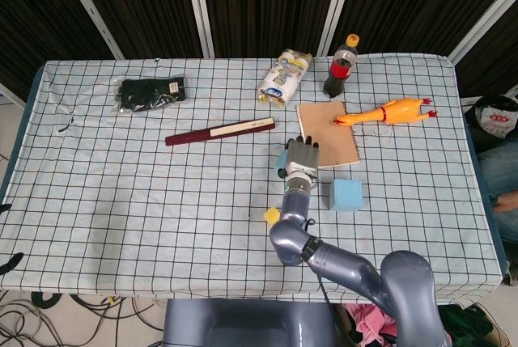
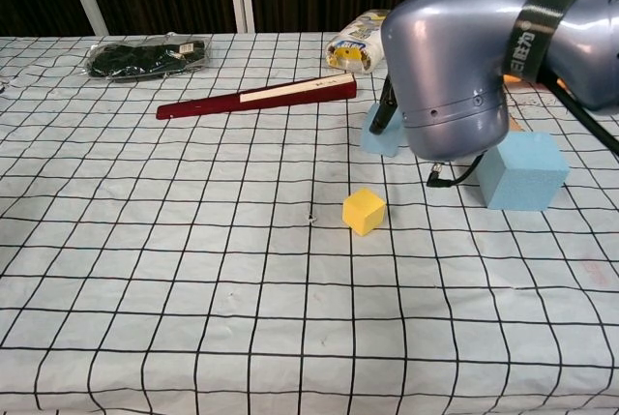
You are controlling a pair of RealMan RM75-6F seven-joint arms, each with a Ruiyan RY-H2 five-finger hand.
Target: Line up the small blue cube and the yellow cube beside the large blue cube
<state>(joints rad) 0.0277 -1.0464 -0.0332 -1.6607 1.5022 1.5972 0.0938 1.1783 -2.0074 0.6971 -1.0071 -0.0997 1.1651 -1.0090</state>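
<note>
Though right robot hand point(image 1: 301, 158) hovers over small blue cube point(image 2: 379, 136), cannot tell whether gripping. Small cube up-left of large blue cube point(image 1: 346, 194), apart; yellow cube point(image 1: 272, 215) well left. 0 of 2 lined up.

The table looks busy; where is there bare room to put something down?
The widest bare cloth is the left half, between the black bag, the red stick and the yellow cube. It is crowded around the notebook, bottle, rubber chicken and right hand.
</note>
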